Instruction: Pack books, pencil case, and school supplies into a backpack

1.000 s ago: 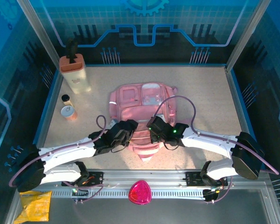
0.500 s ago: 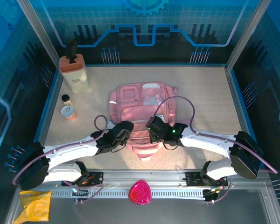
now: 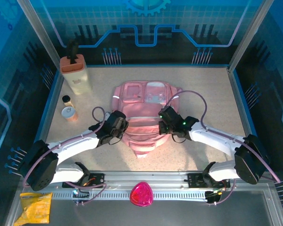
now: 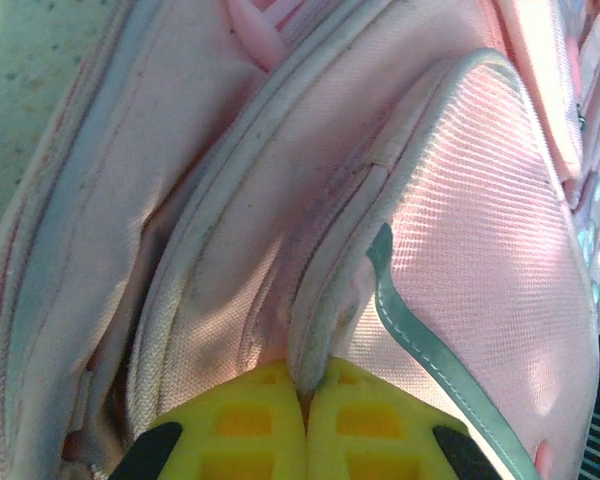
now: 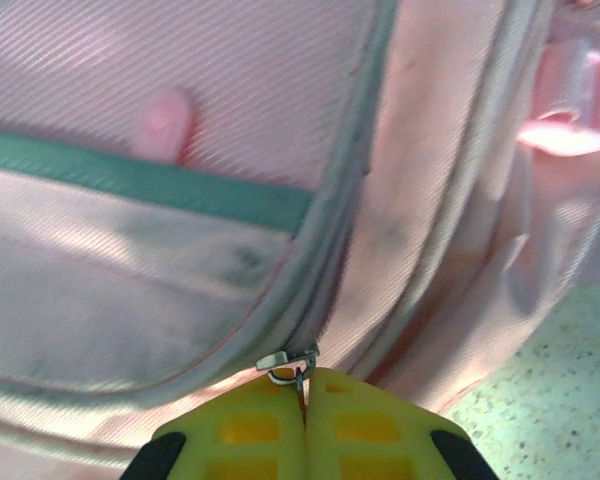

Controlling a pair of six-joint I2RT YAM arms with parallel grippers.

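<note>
The pink backpack (image 3: pixel 140 113) lies flat in the middle of the table, its top towards the arms. My left gripper (image 3: pixel 119 126) is at its left side, shut on a piped seam edge of the backpack (image 4: pixel 320 330). At the right side my right gripper (image 3: pixel 164 123) is shut on the metal zip pull (image 5: pixel 292 362) of the backpack (image 5: pixel 180 150). The yellow fingers (image 5: pixel 360 425) of each gripper are pressed together. Books, pencil case and the small grey-white item are out of view.
A tall beige box with a reddish-pink top (image 3: pixel 75 70) stands at the back left. Two small round jars (image 3: pixel 68 109) sit in front of it. A pink triangular item (image 3: pixel 141 194) and a yellow bag (image 3: pixel 35 207) lie off the table at the front.
Both grippers moved away from the arm bases along the backpack's sides. The backpack shifted back and its near part has stretched out.
</note>
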